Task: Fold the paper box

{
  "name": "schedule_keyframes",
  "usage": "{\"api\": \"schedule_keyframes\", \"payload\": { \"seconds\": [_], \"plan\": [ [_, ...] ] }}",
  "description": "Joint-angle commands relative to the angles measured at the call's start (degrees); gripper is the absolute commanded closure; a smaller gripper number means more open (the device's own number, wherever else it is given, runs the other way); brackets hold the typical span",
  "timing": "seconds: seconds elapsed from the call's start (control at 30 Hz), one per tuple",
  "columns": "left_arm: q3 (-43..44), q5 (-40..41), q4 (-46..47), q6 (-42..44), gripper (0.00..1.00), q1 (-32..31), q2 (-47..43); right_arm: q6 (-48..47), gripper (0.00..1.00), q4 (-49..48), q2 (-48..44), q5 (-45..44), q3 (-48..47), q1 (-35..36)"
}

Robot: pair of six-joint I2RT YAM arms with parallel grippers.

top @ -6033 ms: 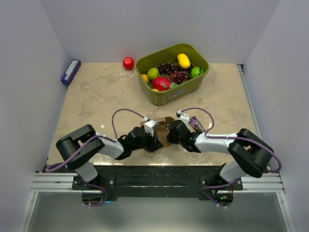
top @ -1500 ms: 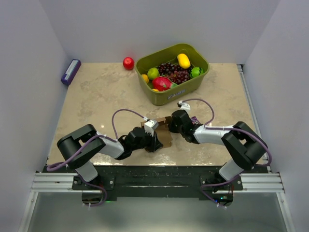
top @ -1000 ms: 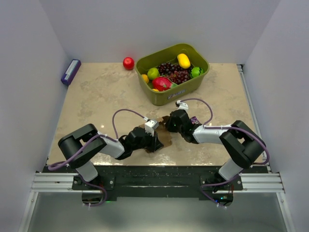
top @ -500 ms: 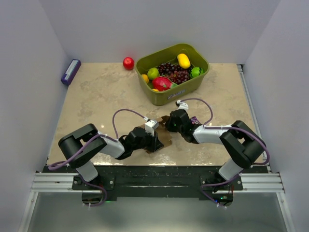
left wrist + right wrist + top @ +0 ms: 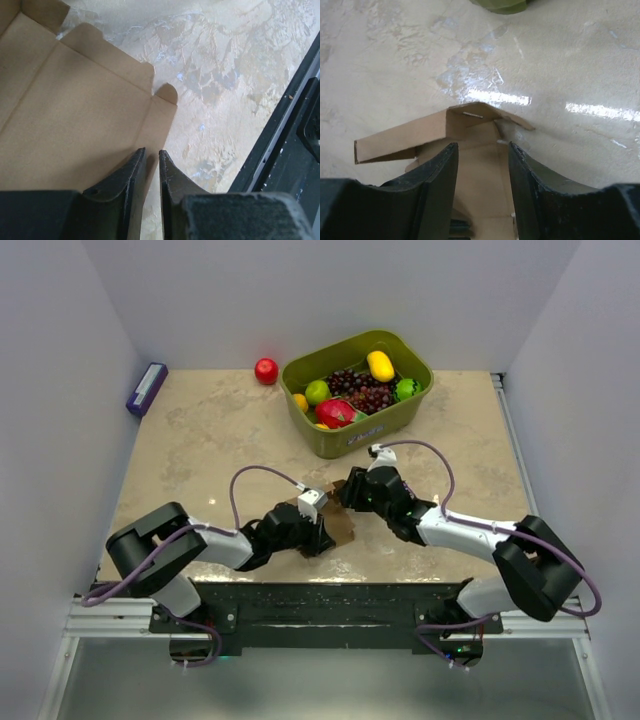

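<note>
The paper box [image 5: 341,527] is a brown die-cut cardboard sheet lying near the table's front edge between both arms. In the left wrist view the paper box [image 5: 75,110] lies mostly flat with rounded tabs, and my left gripper [image 5: 151,150] is pinched on its near edge. From above, the left gripper [image 5: 322,537] sits on the sheet's left side. My right gripper [image 5: 482,145] is open, its jaws wide apart above the sheet. Just beyond its tips a flap of the paper box [image 5: 420,131] stands raised and folded over. From above, the right gripper [image 5: 349,492] is at the sheet's far end.
An olive-green bin [image 5: 395,420] of fruit stands behind the box, its corner [image 5: 500,5] in the right wrist view. A red apple [image 5: 266,371] and a purple box [image 5: 147,388] lie at the back left. The black front rail [image 5: 290,125] runs close by.
My right gripper has opened and let go of the raised flap, and its arm has shifted a little. The left gripper has stayed pinched on the sheet.
</note>
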State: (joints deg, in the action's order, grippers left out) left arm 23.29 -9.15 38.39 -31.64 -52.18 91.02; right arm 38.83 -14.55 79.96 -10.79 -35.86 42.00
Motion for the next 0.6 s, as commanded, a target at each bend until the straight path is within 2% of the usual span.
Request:
{"api": "schedule_keyframes", "payload": {
  "seconds": [0.0, 0.23, 0.4, 0.57],
  "plan": [
    [1.1, 1.1, -3.8, 2.5, 0.77, -0.4, -5.1, -3.1, 0.52, 5.7, -1.5, 1.3, -1.2, 1.9],
    [2.1, 2.8, -6.8, 4.2, 0.68, -0.4, -8.7, -3.1, 0.53, 5.3, -2.1, 2.7, 1.0, 2.4],
    [3.9, 3.6, -6.6, 5.6, 0.63, -0.4, -4.9, -3.8, 0.52, 2.9, 0.3, 3.9, 0.6, 2.5],
    [4.6, 7.4, -7.4, 7.6, 0.64, -0.4, -2.6, -4.7, 0.54, 0.6, 5.2, 5.9, -2.6, 2.4]
  ]
}}
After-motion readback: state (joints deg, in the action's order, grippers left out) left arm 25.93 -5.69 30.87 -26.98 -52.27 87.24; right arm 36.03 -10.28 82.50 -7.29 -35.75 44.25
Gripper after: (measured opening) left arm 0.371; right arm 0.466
